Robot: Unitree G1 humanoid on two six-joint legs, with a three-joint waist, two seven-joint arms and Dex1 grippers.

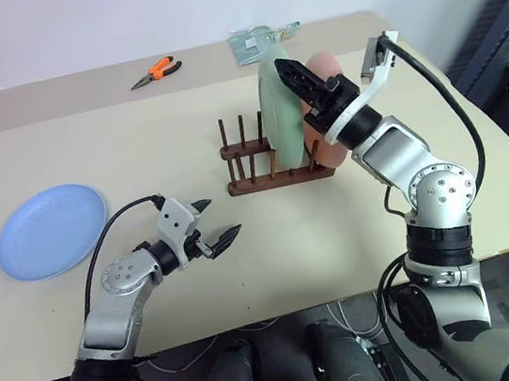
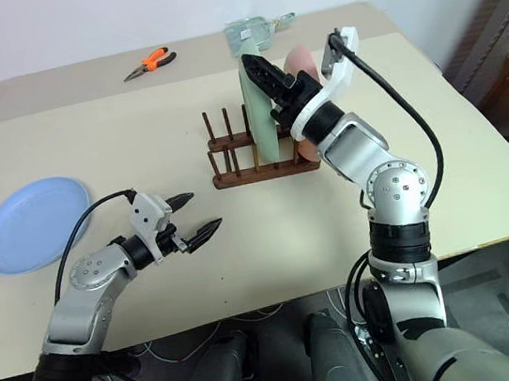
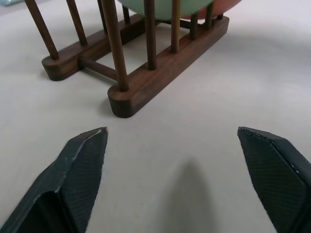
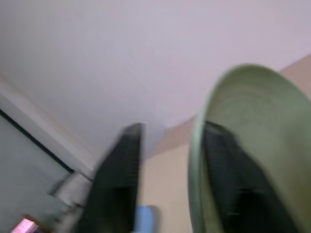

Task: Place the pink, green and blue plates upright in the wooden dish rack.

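Green plate (image 1: 278, 116) upright in the wooden dish rack (image 1: 275, 164) at mid-table, standing between pegs toward the rack's right end. Pink plate (image 1: 325, 119) upright just behind it on the right, partly hidden by the right arm. Blue plate (image 1: 51, 230) flat on the cream table (image 1: 201, 283), well apart from the rack, near the left edge.

Right gripper (image 1: 301, 84) raised at the green plate's upper rim, fingers spread with a gap between them, rim between the two fingers (image 4: 121, 184) in the wrist view; one finger against the plate's inner face, the other standing off from the rim, not clamped.

Left gripper (image 1: 214, 225) low over the table in front of the rack, fingers (image 3: 77, 170) wide apart and holding nothing, pointed at the rack's near-left corner with bare tabletop between.

Empty pegs on the rack's left half. Orange-handled pliers (image 1: 157, 71) on the far side of the table, a clear packet (image 1: 257, 40) near the far edge behind the rack.
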